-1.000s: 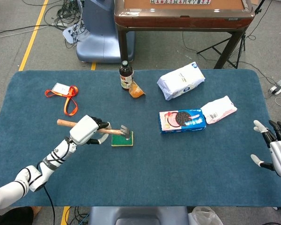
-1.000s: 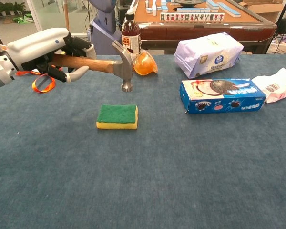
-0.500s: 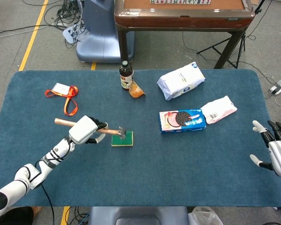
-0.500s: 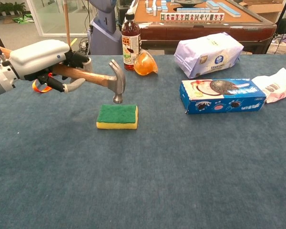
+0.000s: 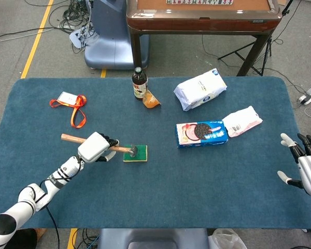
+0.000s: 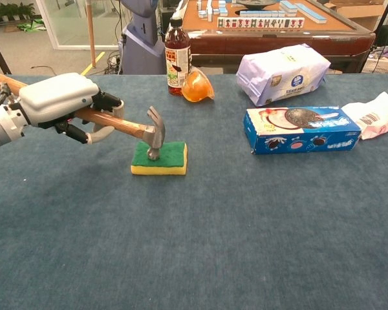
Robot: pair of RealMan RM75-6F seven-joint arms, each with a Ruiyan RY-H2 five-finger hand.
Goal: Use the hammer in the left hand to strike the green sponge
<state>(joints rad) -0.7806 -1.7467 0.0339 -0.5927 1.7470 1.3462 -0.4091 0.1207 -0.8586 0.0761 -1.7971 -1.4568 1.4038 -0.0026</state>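
My left hand grips the wooden handle of a hammer. The handle slopes down to the right. Its steel head presses onto the green top of the sponge, near the sponge's left part. The sponge is green over yellow and lies flat on the blue table. At the table's right edge my right hand stays raised with fingers spread and nothing in it; the chest view does not show it.
Behind the sponge stand a dark bottle and an orange wrapper. To the right lie a blue cookie box, a white bag and a pink-white packet. An orange lanyard lies far left.
The left hand has swung the hammer down: its head was raised above the sponge a second ago and now rests on the sponge's top. The right hand stays put.
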